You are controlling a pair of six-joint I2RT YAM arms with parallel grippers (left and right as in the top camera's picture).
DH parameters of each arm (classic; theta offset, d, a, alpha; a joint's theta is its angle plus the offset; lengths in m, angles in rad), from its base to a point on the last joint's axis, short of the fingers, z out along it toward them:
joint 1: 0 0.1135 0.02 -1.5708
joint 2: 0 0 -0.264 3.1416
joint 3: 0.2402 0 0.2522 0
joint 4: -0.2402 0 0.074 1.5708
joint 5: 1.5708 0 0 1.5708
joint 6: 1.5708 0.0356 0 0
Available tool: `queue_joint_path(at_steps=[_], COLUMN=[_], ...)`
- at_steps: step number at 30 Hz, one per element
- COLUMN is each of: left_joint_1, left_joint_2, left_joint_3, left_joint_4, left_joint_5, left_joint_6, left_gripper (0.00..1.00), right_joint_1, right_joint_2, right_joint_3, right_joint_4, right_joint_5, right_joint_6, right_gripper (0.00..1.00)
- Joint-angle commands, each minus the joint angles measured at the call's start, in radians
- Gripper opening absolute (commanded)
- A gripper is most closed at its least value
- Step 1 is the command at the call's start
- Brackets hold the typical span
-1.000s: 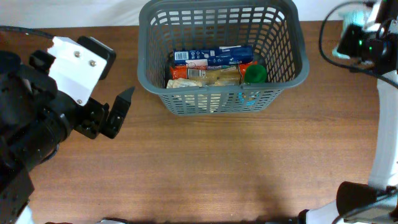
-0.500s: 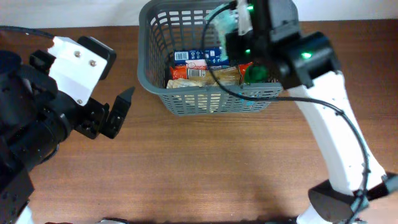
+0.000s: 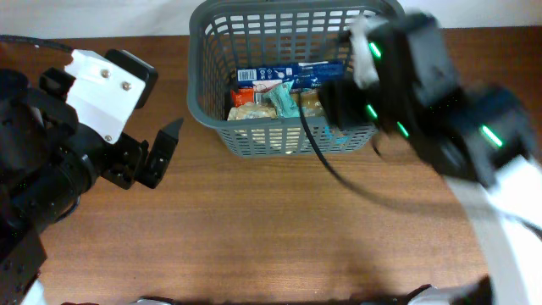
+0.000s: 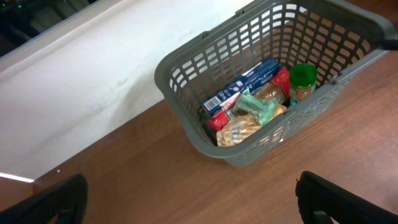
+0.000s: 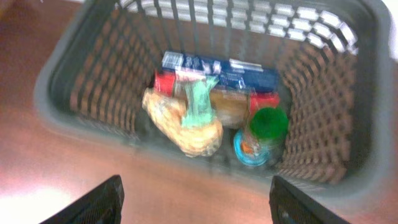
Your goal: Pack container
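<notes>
The container (image 3: 196, 95) is a grey lattice basket at the table's back. Inside lie a blue box (image 3: 292, 78), a tan bag (image 3: 252, 110) and a pale green packet (image 3: 284, 102) on top. My right arm (image 3: 406, 93) is blurred over the basket's right front corner. In the right wrist view the right gripper (image 5: 196, 182) is open and empty above the container's (image 5: 46, 93) front wall, with the packet (image 5: 199, 102) and a green-lidded jar (image 5: 268, 121) below. My left gripper (image 3: 157, 157) (image 4: 193, 199) stands wide open over bare wood, left of the container (image 4: 160, 78).
The jar with a blue ring on its label sits in the container's front right corner. A white wall (image 4: 74, 81) runs behind the table's back edge. Brown tabletop (image 3: 271, 229) stretches in front of the basket.
My right arm swung in from the far right, crossed over the basket and opened its jaws. The pale green packet now lies in the basket. The left arm has not moved.
</notes>
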Motion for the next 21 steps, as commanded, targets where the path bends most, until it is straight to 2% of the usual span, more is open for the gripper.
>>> queue_joint_path(at_steps=[1,3,6,8,9,13,21], left_joint_1=[0.003,0.003,0.003,0.003,0.003,0.003,0.003], left_joint_2=[-0.004,-0.004,-0.004,-0.004,-0.004,-0.004,-0.004], left_joint_3=[0.000,0.000,0.000,0.000,0.000,0.000,0.000], left_joint_4=[0.001,0.001,0.001,0.001,0.001,0.001,0.001], left_joint_5=[0.011,0.011,0.011,0.011,0.011,0.011,0.011], left_joint_6=[-0.010,-0.010,-0.010,-0.010,-0.010,-0.010,-0.010], left_gripper=[0.99,1.00,0.99,1.00,0.99,0.99,0.99], right_joint_1=[0.114,0.203,0.382,0.474,0.502,0.527,0.528], right_joint_2=[-0.111,-0.190,-0.380,-0.512,-0.570,-0.704,-0.732], right_joint_3=[-0.067,-0.179,-0.428,-0.557,-0.599,-0.631,-0.664], right_joint_4=[-0.055,-0.039,-0.034,-0.002,0.011,-0.010,-0.006], right_joint_5=[0.146,0.214,0.362,0.380,0.379,0.346,0.435], right_joint_6=[0.108,0.169,0.337,0.419,0.437,0.432,0.431], right_gripper=[0.72,0.72,0.72,0.80,0.97,0.99,0.99])
